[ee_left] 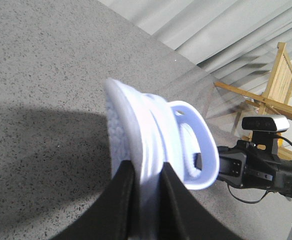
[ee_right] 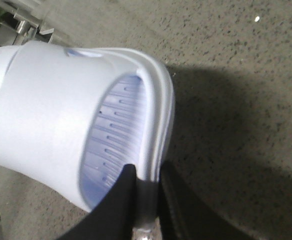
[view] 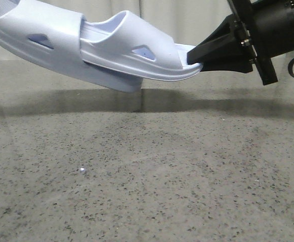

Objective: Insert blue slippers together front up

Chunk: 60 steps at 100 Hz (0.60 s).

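Note:
Two pale blue slippers hang in the air above the table, nested. The left slipper [view: 36, 35] is at the top left. The right slipper [view: 132, 48] hangs with the heel tucked under the left one's strap. My right gripper [view: 195, 55] is shut on the right slipper's toe rim; in the right wrist view the gripper [ee_right: 147, 185] pinches the rim beside the ribbed footbed [ee_right: 113, 140]. My left gripper [ee_left: 147, 197] is shut on the left slipper's [ee_left: 128, 125] thick edge, with the other slipper [ee_left: 201, 150] beyond it. The left gripper is out of the front view.
The grey speckled table [view: 147, 191] lies below, with a small white speck [view: 81, 170] on it. A pale curtain hangs behind. A wooden frame [ee_left: 273, 85] stands beyond the table's far side, and a webcam sits on my right gripper's arm.

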Tool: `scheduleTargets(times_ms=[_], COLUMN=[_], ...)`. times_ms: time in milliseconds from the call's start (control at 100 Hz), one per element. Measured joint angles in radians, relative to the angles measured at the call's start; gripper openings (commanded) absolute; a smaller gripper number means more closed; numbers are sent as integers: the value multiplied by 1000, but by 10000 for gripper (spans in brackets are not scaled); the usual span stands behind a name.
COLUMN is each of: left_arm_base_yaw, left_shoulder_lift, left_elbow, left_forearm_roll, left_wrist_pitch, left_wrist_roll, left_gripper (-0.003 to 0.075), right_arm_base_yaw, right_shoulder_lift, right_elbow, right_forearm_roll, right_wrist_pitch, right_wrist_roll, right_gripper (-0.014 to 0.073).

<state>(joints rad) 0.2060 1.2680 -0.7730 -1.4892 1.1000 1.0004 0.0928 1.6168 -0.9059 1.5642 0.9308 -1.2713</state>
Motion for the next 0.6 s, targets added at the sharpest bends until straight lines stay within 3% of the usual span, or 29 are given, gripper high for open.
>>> scheduleTargets(times_ms=[250, 600], left_arm_base_yaw=[65, 73], left_shoulder_lift=[0, 0], left_elbow=[0, 0], left_forearm_roll=[35, 48], left_wrist_pitch=[81, 74], left_wrist_roll=[0, 4], left_gripper=[15, 15], right_arm_base_yaw=[-162, -390], right_shoulder_lift=[-7, -128], right_elbow=[0, 0], right_forearm_roll=[-61, -176], right_wrist_pitch=[241, 236], right_wrist_roll=[18, 55], right_gripper=[91, 90])
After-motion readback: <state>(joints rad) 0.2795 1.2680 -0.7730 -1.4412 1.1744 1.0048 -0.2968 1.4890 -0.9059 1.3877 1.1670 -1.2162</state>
